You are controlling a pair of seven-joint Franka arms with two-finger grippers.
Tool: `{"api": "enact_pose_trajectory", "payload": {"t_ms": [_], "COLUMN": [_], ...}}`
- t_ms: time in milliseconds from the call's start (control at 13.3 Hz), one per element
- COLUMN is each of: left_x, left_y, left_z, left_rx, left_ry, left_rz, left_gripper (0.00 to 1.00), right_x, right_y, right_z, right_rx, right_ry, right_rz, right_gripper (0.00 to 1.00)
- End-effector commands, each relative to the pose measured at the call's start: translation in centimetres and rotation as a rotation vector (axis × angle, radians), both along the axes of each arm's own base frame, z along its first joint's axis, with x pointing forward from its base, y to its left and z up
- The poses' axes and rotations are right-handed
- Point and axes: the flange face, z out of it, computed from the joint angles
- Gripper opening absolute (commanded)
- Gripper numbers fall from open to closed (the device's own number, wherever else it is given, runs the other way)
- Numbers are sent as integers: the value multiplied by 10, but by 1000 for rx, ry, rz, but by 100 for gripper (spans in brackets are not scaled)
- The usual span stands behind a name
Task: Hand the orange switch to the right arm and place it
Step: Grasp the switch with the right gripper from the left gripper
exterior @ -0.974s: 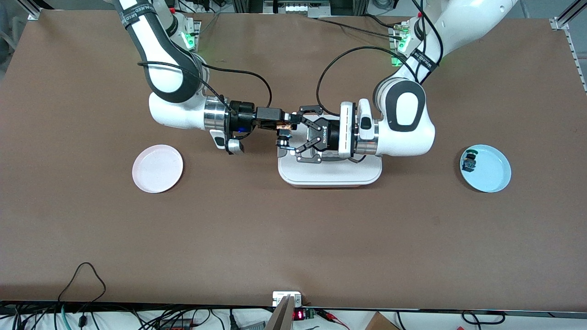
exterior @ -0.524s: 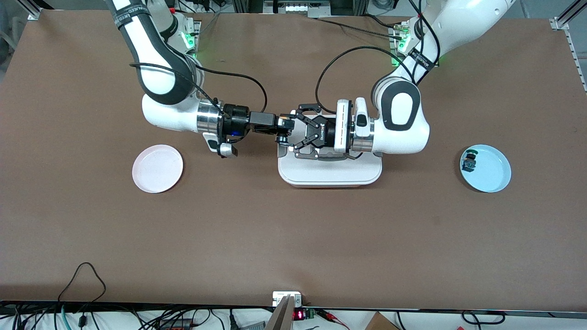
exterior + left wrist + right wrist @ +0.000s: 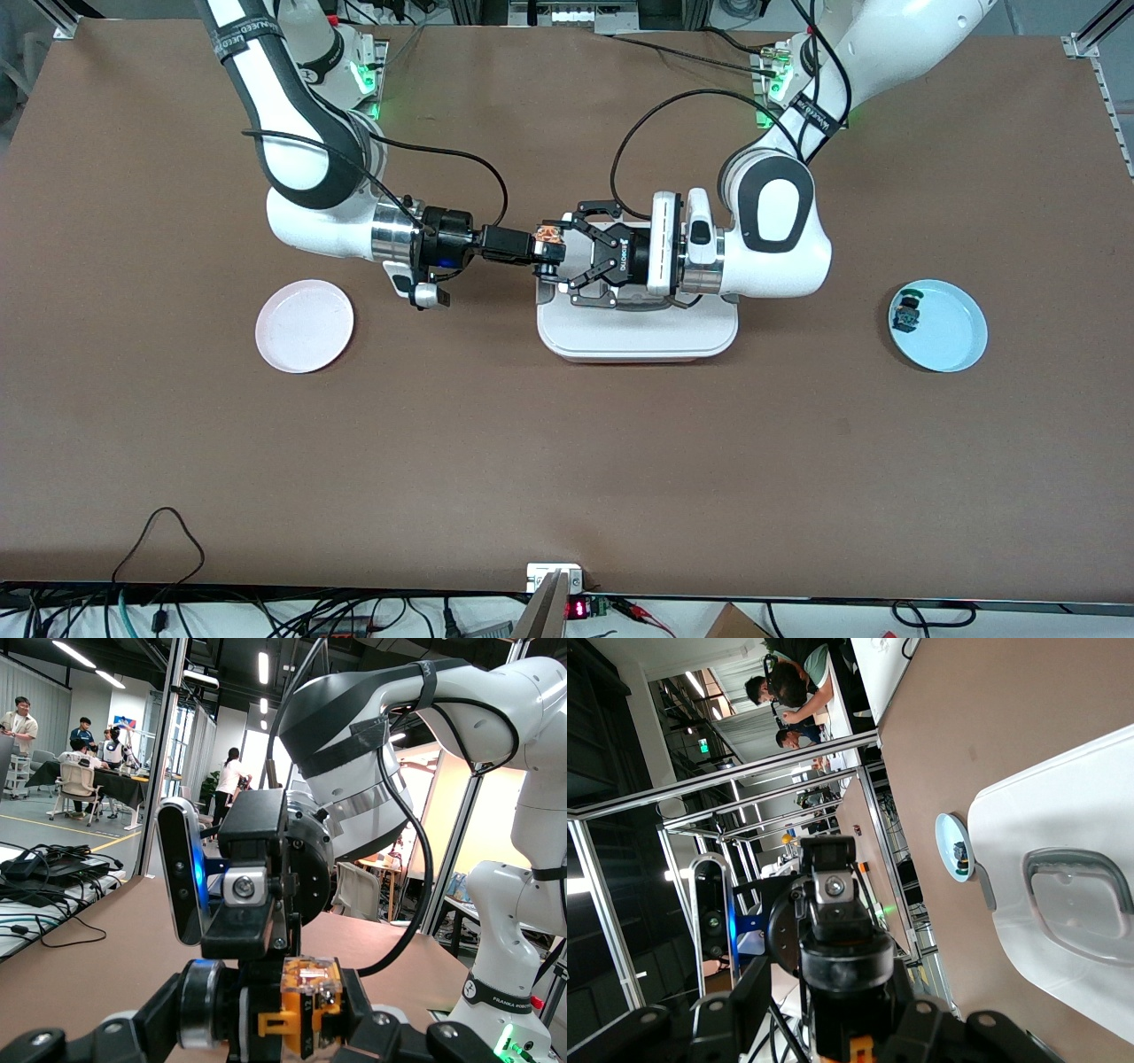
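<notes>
1. Pink plate: on the table, well apart from both grippers, toward the right arm's end. Nothing on it.
2. Right arm: comes in from its base and lies roughly level above the table, silver wrist band and blue light showing.
3. Right gripper: up in the air, over the edge of the white tray that faces the right arm's end. It meets the left gripper nose to nose and is right at the switch. Whether it grips the switch: can't tell.
4. Orange switch: off the table, between the two grippers where they meet. In the left wrist view the orange part sits low and centred, w/ the right gripper's black body directly above it. In the right wrist view only a sliver of orange shows.
5. Left gripper: black linkage type, over the same tray edge, clamped on the orange switch.
6. White tray: flat on the table directly under the left gripper and wrist, grey handle on top.
7. Blue plate: well apart from the grippers, toward the left arm's end. The green-capped switch lies in it near the rim.
</notes>
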Motion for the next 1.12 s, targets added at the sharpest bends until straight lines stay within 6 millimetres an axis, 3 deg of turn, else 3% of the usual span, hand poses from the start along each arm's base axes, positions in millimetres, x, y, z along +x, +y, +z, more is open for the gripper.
{"api": "enact_pose_trajectory", "payload": {"t_ms": [0,150,375,449,524,824,974,1049], "left_x": [-3,-3,-3,-3,-2,0,5,9], "left_y": [-1,-2,-2,-2,-1,2,8,16], "left_z": [2,2,2,3,4,15,18,23], "left_rx": [-21,-22,-22,-22,-23,-24,-27,-52], "left_ry": [-16,-12,-9,-12,-19,-42,-13,15], "left_rz": [12,12,12,12,14,20,26,7], "left_gripper": [0,0,1,11,99,100,100,100], "right_x": [-4,-3,-2,0,1,9,19,30], "right_y": [0,0,-3,-4,-7,-20,-41,-62], "right_z": [5,6,7,7,8,11,13,18], "right_rx": [14,22,24,29,38,62,30,22], "right_ry": [-23,-21,-16,-14,-12,-14,-20,-25], "right_rz": [14,19,15,16,20,35,73,112], "right_gripper": [15,0,0,0,0,0,0,0]}}
